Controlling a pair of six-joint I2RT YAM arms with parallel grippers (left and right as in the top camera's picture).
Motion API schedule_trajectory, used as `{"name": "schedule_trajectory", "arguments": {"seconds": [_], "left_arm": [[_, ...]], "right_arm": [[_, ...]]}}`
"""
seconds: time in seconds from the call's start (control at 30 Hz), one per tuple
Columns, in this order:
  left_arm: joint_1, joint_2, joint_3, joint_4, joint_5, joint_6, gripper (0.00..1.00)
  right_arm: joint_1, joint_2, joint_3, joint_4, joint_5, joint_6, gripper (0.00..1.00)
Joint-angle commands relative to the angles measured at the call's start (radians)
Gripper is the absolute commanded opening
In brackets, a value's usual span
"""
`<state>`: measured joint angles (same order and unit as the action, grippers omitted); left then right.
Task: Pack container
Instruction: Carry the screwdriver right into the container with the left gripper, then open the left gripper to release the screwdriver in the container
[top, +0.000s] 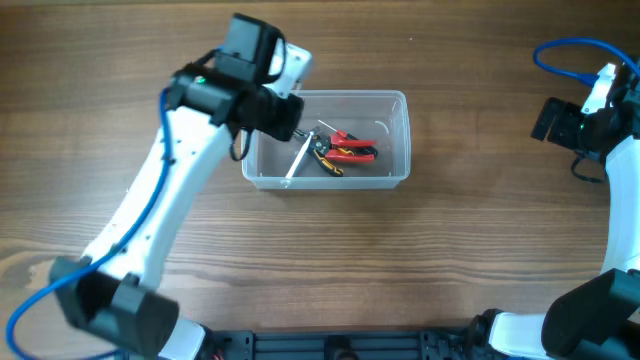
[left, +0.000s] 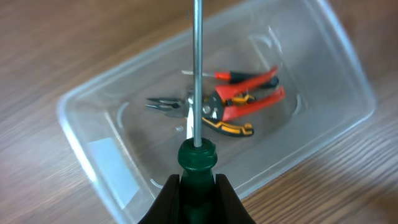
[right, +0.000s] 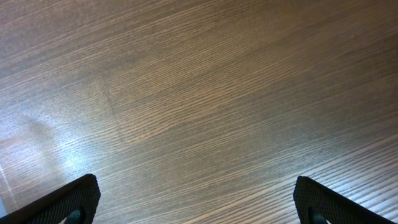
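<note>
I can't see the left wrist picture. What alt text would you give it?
The left hand grips a green-handled screwdriver, its shaft pointing out over the clear container. The container holds red-handled pliers and sits on a wooden table.

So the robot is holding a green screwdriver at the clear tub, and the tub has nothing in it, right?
Not quite: the container isn't empty. The left wrist view shows red-handled pliers and yellow-handled pliers lying inside. The left end effector does hold the green screwdriver at it.
</note>
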<state>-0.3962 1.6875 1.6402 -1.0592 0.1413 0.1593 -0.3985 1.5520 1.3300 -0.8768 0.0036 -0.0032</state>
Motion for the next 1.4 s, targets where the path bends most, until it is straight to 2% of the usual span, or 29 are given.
{"name": "schedule_trajectory", "arguments": {"seconds": [0.0, 0.37, 0.53, 0.67, 0.83, 0.9, 0.93, 1.2, 1.23, 1.33, 1.37], "left_arm": [[-0.018, 0.089, 0.011, -0.007, 0.019, 0.126, 0.11], [-0.060, 0.310, 0.011, -0.035, 0.015, 0.201, 0.12], [-0.065, 0.345, 0.011, -0.032, 0.015, 0.201, 0.13], [-0.065, 0.355, 0.011, -0.030, 0.015, 0.201, 0.18], [-0.065, 0.355, 0.011, -0.021, -0.013, 0.200, 0.38], [-0.065, 0.354, 0.011, -0.001, -0.028, 0.199, 0.53], [-0.065, 0.352, 0.011, 0.013, -0.032, 0.193, 0.57], [-0.063, 0.319, 0.100, 0.050, -0.107, 0.117, 0.63], [-0.062, 0.297, 0.149, 0.047, -0.113, 0.113, 0.67], [-0.059, 0.241, 0.240, 0.046, -0.113, 0.113, 0.99], [-0.058, 0.220, 0.267, 0.047, -0.113, 0.113, 1.00]], "right_arm": [[-0.003, 0.000, -0.002, 0.002, -0.005, 0.013, 1.00], [-0.003, 0.000, -0.002, 0.002, -0.005, 0.013, 1.00], [-0.003, 0.000, -0.002, 0.002, -0.005, 0.013, 1.00], [-0.003, 0.000, -0.002, 0.002, -0.005, 0.013, 1.00], [-0.003, 0.000, -0.002, 0.002, -0.005, 0.013, 1.00], [-0.003, 0.000, -0.002, 0.002, -0.005, 0.013, 1.00], [-0.003, 0.000, -0.002, 0.002, -0.005, 0.013, 1.00], [-0.003, 0.000, -0.002, 0.002, -0.005, 0.013, 1.00], [-0.003, 0.000, -0.002, 0.002, -0.005, 0.013, 1.00], [-0.003, 0.000, -0.002, 0.002, -0.005, 0.013, 1.00], [-0.003, 0.000, -0.002, 0.002, -0.005, 0.013, 1.00]]}}
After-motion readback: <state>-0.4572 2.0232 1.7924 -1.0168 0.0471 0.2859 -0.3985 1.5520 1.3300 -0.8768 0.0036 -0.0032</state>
